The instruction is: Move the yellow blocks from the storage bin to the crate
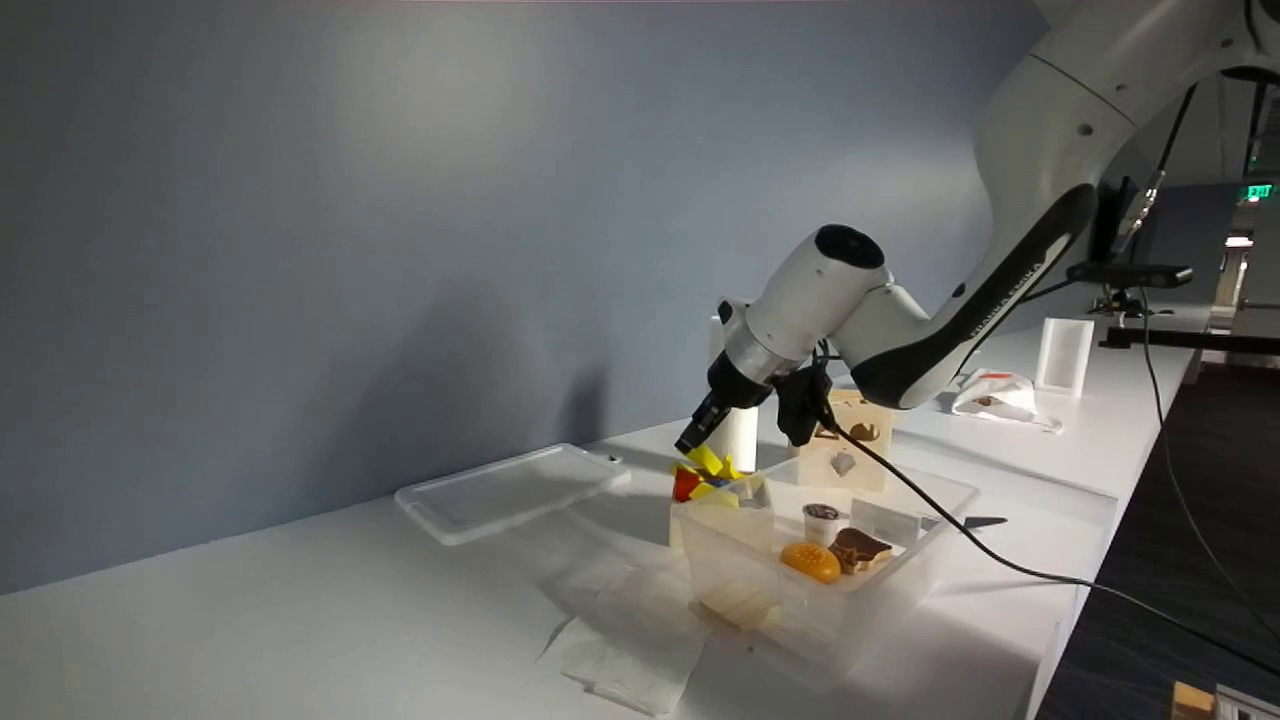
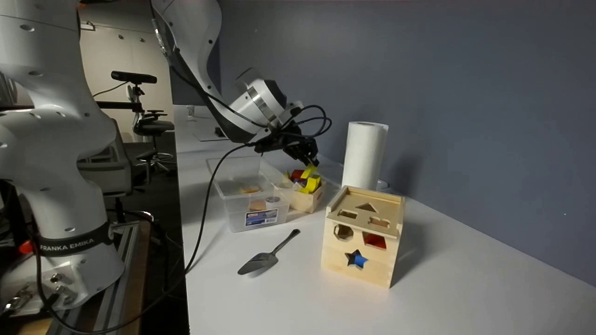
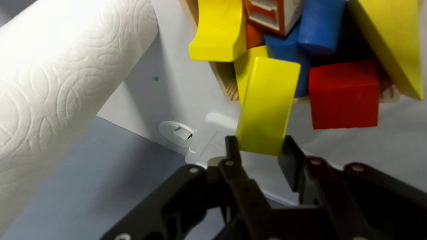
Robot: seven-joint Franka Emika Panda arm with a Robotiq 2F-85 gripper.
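Observation:
My gripper (image 3: 260,145) is shut on the end of a yellow block (image 3: 268,103). It holds the block tilted over the edge of the crate, which also shows in both exterior views (image 1: 704,459) (image 2: 308,170). I cannot tell whether this block touches the pile. The crate (image 2: 305,203) is a small pale wooden box heaped with yellow, red and blue blocks. Other yellow blocks (image 3: 218,30) lie in it, and they show in an exterior view (image 2: 311,184). The storage bin (image 2: 233,216) is the larger clear box beside the crate. No yellow blocks show clearly inside it.
The bin holds an orange toy bun (image 1: 810,562), a brown toy piece (image 1: 858,550) and a small cup (image 1: 821,522). A paper towel roll (image 2: 365,156), wooden shape box (image 2: 356,272), cake server (image 2: 260,261), clear lid (image 1: 515,490) and crumpled paper (image 1: 630,655) stand or lie around.

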